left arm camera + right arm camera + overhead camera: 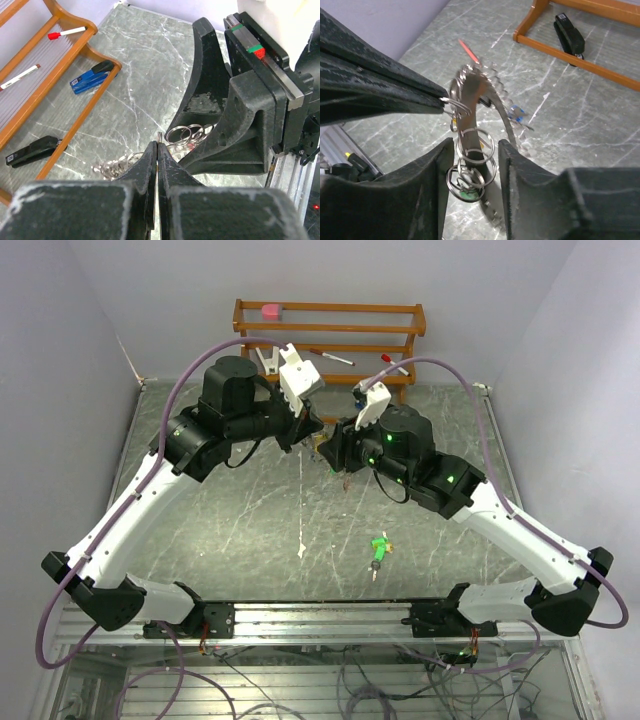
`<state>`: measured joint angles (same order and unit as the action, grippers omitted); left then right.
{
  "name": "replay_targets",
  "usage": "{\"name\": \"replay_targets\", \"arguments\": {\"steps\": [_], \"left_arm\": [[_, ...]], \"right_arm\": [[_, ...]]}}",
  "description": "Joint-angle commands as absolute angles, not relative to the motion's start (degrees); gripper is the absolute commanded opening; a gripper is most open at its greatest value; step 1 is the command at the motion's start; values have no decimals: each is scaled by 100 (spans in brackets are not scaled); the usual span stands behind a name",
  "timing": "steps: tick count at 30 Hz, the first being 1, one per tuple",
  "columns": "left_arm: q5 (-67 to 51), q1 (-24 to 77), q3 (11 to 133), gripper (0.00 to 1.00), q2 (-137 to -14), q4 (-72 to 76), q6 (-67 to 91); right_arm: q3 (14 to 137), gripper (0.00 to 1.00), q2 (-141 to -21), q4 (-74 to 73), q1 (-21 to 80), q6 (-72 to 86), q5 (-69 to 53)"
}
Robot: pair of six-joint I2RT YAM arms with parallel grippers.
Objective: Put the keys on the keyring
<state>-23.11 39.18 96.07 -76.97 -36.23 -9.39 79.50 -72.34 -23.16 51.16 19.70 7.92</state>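
Gleaming metal is shown by the keyring. The left gripper is seen in matt, scuffed black plastic, the table in smooth veined stone, the upper-frame rack in varnished wood.

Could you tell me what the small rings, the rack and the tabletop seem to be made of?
The small rings look like polished metal wire: thin, silvery, with sharp glints. The rack seems varnished wood: orange-brown, softly glossy. The tabletop looks like grey-green veined stone, or perhaps a printed laminate; I cannot tell which.

Left arm and right arm block the upper middle; lower centre is open around the green key.
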Motion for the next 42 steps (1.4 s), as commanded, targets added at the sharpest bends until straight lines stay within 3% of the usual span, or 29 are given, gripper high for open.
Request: {"name": "replay_targets", "arguments": {"steps": [1, 15, 18, 22, 24, 33, 42], "left_arm": [[-2177, 3876, 9782, 7, -7598, -3245, -893], [-2113, 3811, 9799, 7, -7626, -3234, -913], [-2066, 3777, 9788, 12, -7631, -3211, -859], [-1972, 3690, 9752, 39, -7583, -3199, -804], [-1936, 3610, 9703, 45, -7523, -3178, -741], [-4240, 3463, 9040, 41, -7361, -2786, -309], [-4770, 3472, 8283, 45, -7417, -2528, -189]], "right_arm": [[8140, 36, -7102, -2575, 5101, 1996, 950], [8156, 0, -7022, -2690, 5094, 1827, 669], [8148, 0, -6967, -2708, 5096, 1844, 601], [8077, 0, -6872, -2675, 5094, 1919, 717], [8022, 0, -6809, -2643, 5087, 1982, 857], [7960, 0, -6655, -2590, 5002, 2245, 1072], [8034, 0, -6652, -2497, 4977, 2401, 955]]}}
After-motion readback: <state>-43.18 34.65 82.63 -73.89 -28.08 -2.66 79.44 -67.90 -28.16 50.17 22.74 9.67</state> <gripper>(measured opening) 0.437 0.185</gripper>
